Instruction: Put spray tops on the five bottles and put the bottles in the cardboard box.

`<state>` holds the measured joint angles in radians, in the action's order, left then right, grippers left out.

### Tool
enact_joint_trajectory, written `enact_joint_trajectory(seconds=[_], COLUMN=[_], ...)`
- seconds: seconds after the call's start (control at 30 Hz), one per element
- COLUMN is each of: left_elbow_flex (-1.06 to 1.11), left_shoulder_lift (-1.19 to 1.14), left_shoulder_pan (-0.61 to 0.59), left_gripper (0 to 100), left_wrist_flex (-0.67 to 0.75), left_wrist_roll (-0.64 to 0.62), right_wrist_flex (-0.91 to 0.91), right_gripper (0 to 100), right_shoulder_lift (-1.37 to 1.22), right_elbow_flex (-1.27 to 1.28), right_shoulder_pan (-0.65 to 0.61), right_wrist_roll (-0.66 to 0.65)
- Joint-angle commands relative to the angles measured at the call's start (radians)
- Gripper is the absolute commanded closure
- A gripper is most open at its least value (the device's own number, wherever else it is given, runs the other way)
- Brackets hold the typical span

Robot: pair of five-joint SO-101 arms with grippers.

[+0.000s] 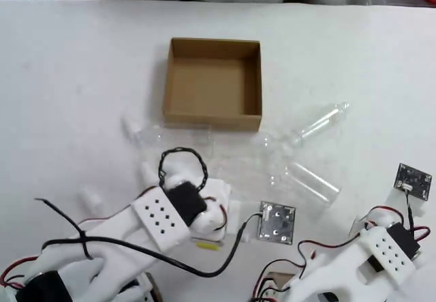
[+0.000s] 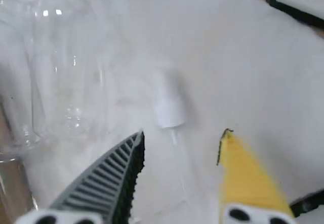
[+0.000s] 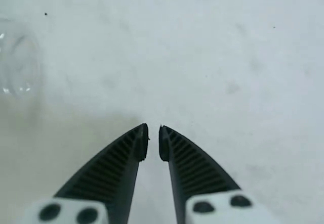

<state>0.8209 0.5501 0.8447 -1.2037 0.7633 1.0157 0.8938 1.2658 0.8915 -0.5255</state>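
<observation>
The left tool [image 2: 182, 133] stood wide open, its grey ribbed finger [image 2: 119, 173] and its yellow finger [image 2: 243, 173] well apart, gripping nothing. A white spray top [image 2: 169, 114] lay on the counter [image 2: 243, 67] just ahead of the gap between them, its thin tube pointing back toward the tool. I could not tell whether either tip touched it (it looked free of both). Beside it lay clear bottles [image 2: 66, 72], their outlines running together so that I could not count them.

The right tool [image 3: 153, 134] was nearly closed, with only a narrow slit between its two dark tips, nothing in it, and the white counter below. The rounded part of a clear bottle [image 3: 17, 64] showed off to one side, cut off by the frame edge.

From the high view, the cardboard box [image 1: 214, 119] sat open on the counter, its brown floor bare. A long bottle [image 1: 320, 123] lay on its side, slanting away from the box's near corner, and a second bottle [image 1: 312, 181] lay nearer the right arm [image 1: 385, 251]. Pale shapes beyond the left arm [image 1: 157, 217] were too faint to name, and that arm's wrist covered most of its tool from above.
</observation>
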Motion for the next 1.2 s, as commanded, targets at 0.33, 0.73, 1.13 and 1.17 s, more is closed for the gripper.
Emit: enact_joint_trajectory(seconds=[0.33, 0.73, 1.13, 1.17], left_elbow_flex=[0.055, -0.114, -0.167, -0.163], left_shoulder_lift=[-0.067, -0.404, -0.473, -0.473], left_shoulder_pan=[-0.079, -0.079, -0.162, -0.163], left_gripper=[72, 72, 72, 73], left_wrist_flex=[0.207, 0.221, 0.227, 0.227], left_wrist_roll=[0.009, 0.008, -0.104, -0.104], right_wrist_flex=[-0.015, -0.015, -0.015, -0.015], right_gripper=[97.8, 97.8, 97.8, 97.8], right_shoulder_lift=[0.015, 0.015, 0.015, 0.015], right_elbow_flex=[-0.002, 0.000, 0.008, 0.008], right_shoulder_pan=[-0.050, -0.050, -0.051, -0.051], right_wrist_roll=[0.002, 0.002, 0.002, 0.002])
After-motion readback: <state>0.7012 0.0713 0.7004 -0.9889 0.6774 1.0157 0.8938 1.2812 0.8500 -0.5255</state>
